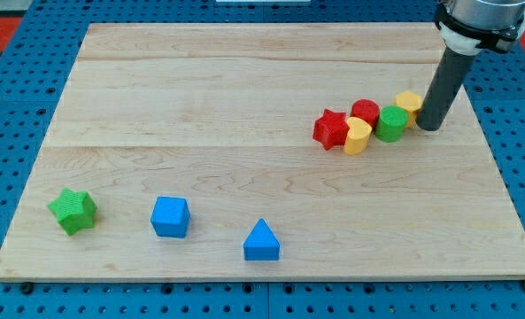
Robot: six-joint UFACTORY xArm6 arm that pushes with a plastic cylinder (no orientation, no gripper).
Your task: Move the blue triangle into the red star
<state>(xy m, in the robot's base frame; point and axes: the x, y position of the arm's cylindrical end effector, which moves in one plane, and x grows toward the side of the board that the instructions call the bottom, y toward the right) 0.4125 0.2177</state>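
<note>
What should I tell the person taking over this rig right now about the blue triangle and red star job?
My tip sits at the view's right end of the cluster, beside the yellow block and the green cylinder, far from the job's block.
The blue triangle block lies near the wooden board's bottom edge, untouched.
The red star block is at the cluster's left end, against the yellow heart block, with the red cylinder behind.
Done: nothing yet. Left: bring my tip below the triangle and push it up and rightward into the star.
</note>
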